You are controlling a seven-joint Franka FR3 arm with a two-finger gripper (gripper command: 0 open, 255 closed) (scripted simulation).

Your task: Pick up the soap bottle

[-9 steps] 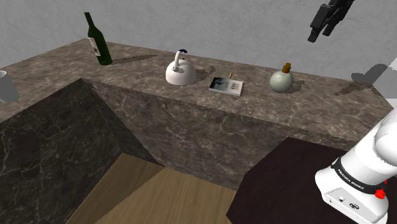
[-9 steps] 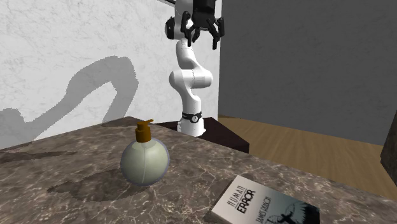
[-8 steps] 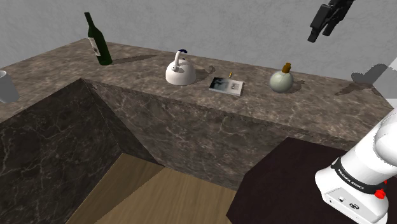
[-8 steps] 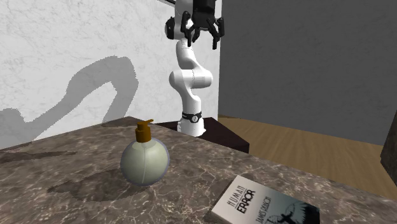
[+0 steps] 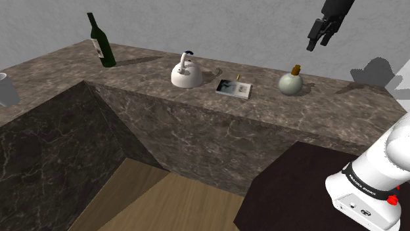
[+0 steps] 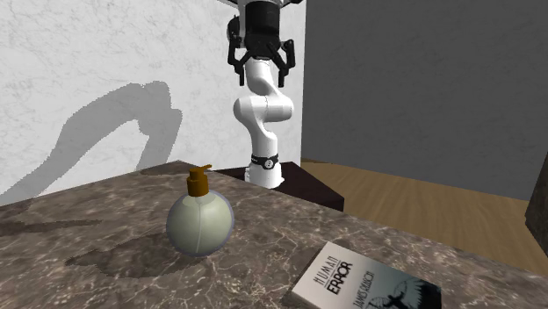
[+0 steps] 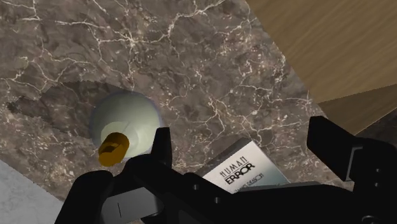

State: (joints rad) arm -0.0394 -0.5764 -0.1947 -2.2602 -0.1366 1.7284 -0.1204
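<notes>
High above the dark marble counter (image 5: 341, 115), your gripper (image 5: 318, 36) hangs with its two black fingers spread wide and nothing between them. You find the soap bottle (image 5: 290, 81), a round pale body with a brown pump top, standing upright on the counter below the gripper and well apart from it. Near it, toward the shoulder view's left, lies a book (image 5: 234, 88) titled "Human Error". Further that way you see a white kettle (image 5: 186, 73) and a tilted dark green wine bottle (image 5: 101, 41). From the wrist view, the soap bottle sits beyond one finger, outside the gap, untouched.
</notes>
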